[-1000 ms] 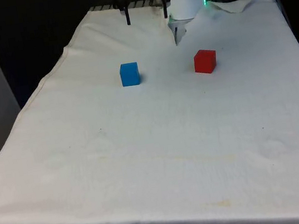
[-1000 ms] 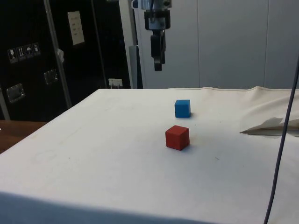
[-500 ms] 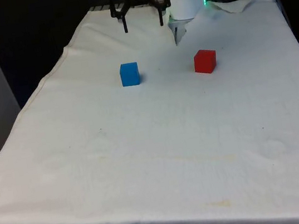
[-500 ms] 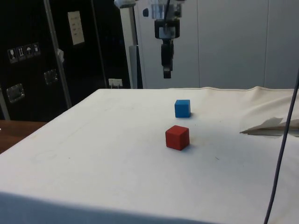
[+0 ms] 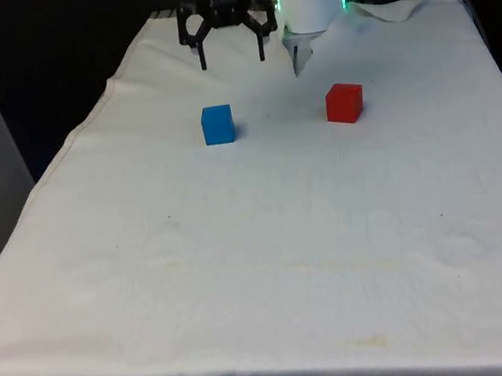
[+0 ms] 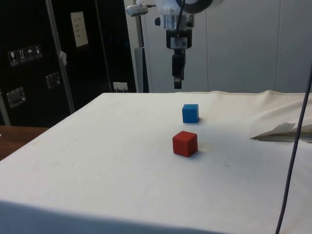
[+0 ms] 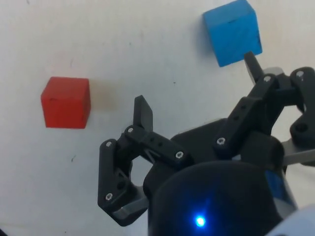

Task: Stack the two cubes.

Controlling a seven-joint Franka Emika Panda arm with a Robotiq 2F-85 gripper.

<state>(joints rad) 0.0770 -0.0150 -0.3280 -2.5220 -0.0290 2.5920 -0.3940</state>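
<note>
white cloth [image 5: 269, 242], blue cube [image 5: 218, 124] and red cube [image 5: 344, 102] apart, tool [image 5: 231, 57] spread wide, empty, above

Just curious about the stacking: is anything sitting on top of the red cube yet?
No. The red cube has a bare top; the blue cube sits apart on the white cloth. The face it rests on is hidden.

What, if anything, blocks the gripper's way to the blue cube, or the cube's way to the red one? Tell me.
Nothing visible does. The gripper hangs open in the air above the white cloth, higher than the blue cube. Bare cloth lies between the blue cube and the red cube, which stand apart.
</note>
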